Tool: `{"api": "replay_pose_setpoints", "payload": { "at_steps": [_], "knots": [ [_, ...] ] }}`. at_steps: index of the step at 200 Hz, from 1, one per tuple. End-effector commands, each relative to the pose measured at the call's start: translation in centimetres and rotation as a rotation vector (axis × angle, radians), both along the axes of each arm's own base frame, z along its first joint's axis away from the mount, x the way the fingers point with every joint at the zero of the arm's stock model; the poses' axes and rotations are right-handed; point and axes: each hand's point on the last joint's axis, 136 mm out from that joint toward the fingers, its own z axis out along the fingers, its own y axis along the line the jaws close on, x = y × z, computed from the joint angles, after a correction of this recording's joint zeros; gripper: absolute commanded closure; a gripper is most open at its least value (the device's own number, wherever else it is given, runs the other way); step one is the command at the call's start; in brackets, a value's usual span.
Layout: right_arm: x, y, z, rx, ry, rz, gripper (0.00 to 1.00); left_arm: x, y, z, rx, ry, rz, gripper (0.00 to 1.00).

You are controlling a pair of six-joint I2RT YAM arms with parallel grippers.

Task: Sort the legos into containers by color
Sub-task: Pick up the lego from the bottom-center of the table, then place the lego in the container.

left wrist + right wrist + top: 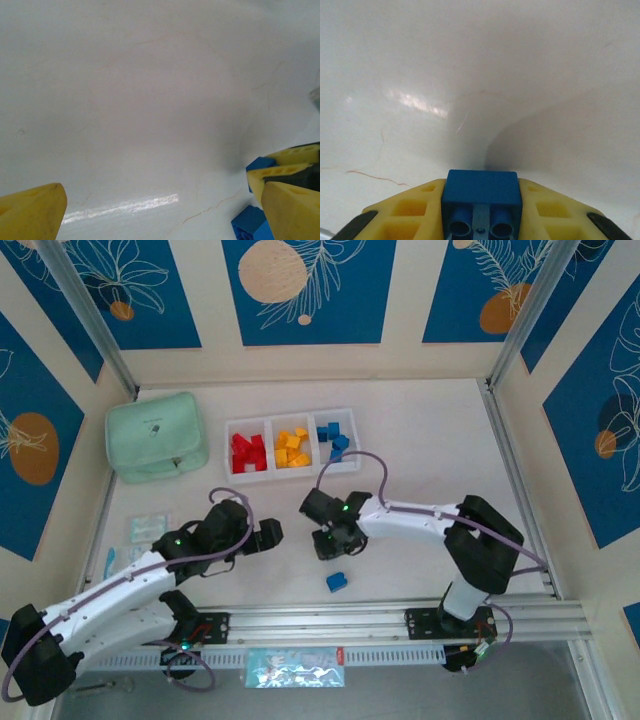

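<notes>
Seen from its own wrist, the right gripper [481, 215] is clenched on a blue lego [481, 187]. The brick is pinched between yellow fingers [410, 215] with two hollow tubes on its underside facing the lens, a detail too small to read from overhead. From above, a second blue lego [337, 581] lies loose on the white table [430, 440], just nearer the arm bases than that gripper. Beside it, the left gripper [268, 533] hangs with jaws spread wide and empty; its wrist camera shows bare tabletop between the fingertips. Farther back, the white tray [290, 418] holds red legos [247, 453] in its left compartment, yellow-orange legos [291, 450] in the middle and blue legos [332, 436] on the right, near a mint pouch [156, 435].
</notes>
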Motion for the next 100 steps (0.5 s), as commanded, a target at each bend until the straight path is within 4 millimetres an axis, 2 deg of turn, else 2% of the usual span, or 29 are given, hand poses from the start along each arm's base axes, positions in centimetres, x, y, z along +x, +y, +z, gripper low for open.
{"api": "replay_pose_setpoints", "payload": {
  "at_steps": [1, 56, 67, 100],
  "knots": [
    [3.1, 0.1, 3.6, 0.061, -0.098, -0.011, 0.74, 1.2, -1.1, 2.7, -0.017, -0.073, -0.033, 0.01],
    [12.3, -1.3, 8.5, 0.112, -0.276, -0.072, 0.74, 3.0, -1.9, 4.7, 0.001, -0.138, -0.041, 0.01],
    [14.5, -1.8, 9.0, 0.091, -0.318, -0.095, 0.74, 3.4, -2.0, 4.9, 0.003, -0.147, -0.036, 0.01],
    [20.6, -2.4, 8.8, 0.076, -0.361, -0.143, 0.74, 4.8, -2.5, 5.8, 0.009, -0.168, -0.035, 0.01]
  ]
}}
